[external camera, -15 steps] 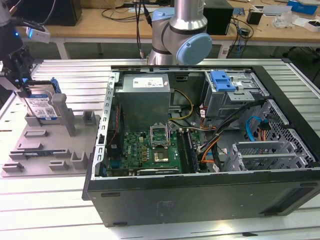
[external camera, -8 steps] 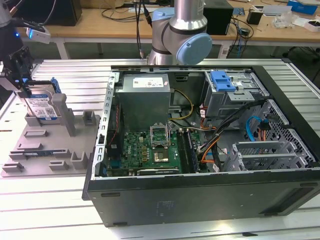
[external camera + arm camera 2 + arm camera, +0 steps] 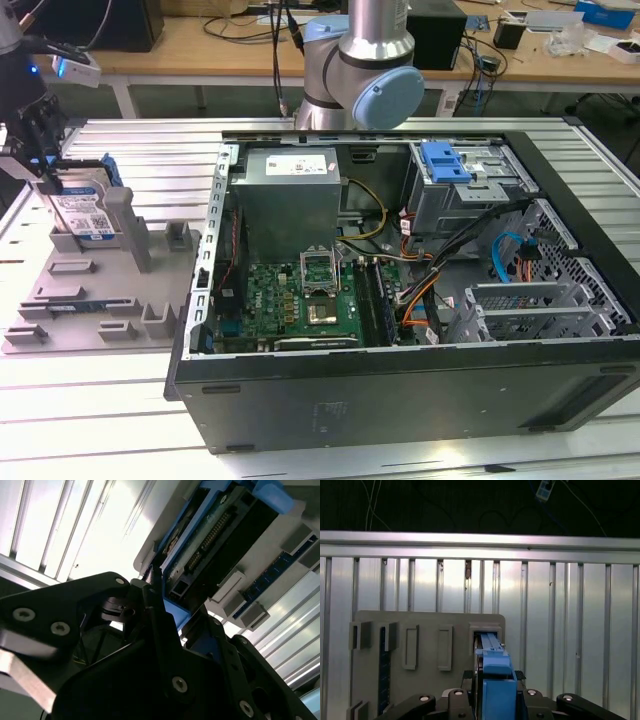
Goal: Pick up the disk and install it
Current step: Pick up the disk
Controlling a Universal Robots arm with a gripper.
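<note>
Claw [image 3: 48, 175] clamped on upright disk [image 3: 88, 212], grey tray post [image 3: 124, 222] just beside

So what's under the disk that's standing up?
The grey fixture tray: the disk stands upright in it, with the hand gripping its top edge. The tray's posts cover the disk's bottom edge, so how it sits there is hidden.

Silver arm [image 3: 352, 40], blue joint caps [image 3: 396, 96]; black hand [image 3: 493, 681] (silver screws [image 3: 423, 698]).

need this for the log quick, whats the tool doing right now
tool: closed on the disk, which stands upright in the grey tray.
</note>
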